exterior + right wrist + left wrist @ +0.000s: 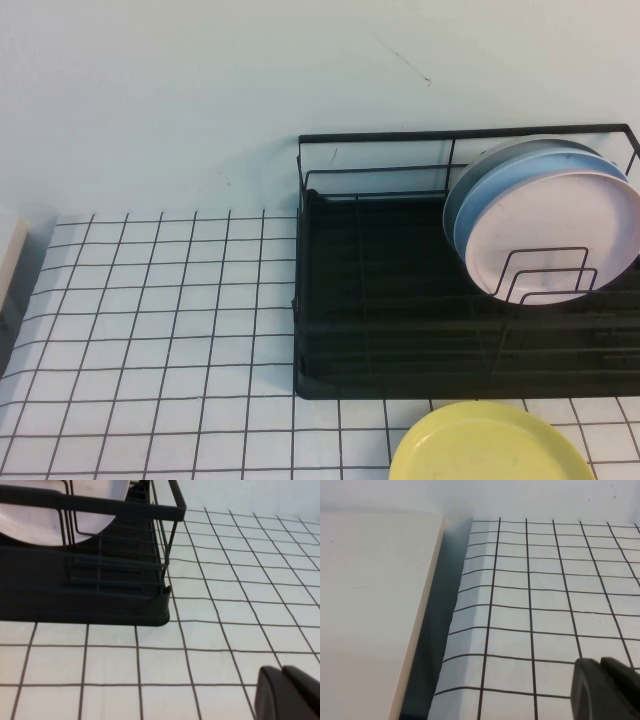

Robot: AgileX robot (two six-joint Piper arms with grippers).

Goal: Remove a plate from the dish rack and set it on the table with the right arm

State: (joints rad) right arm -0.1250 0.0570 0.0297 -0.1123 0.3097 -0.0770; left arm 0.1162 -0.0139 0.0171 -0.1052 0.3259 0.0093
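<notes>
Pink plate (560,235) upright in dish rack (400,330), against blue plate (500,190). Right claw (287,692) low over bench (225,630) beside rack, left claw (605,690) parked; can't tell their openings. You risk snagging divider loops (545,272).

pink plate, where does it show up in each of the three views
High view: the pink plate stands on edge at the right end of the dish rack, in front of a blue plate.
Left wrist view: not in it; only the table and the left gripper.
Right wrist view: upper left, behind rack wires; right gripper low.
Shared landmark: the grid table.
</notes>
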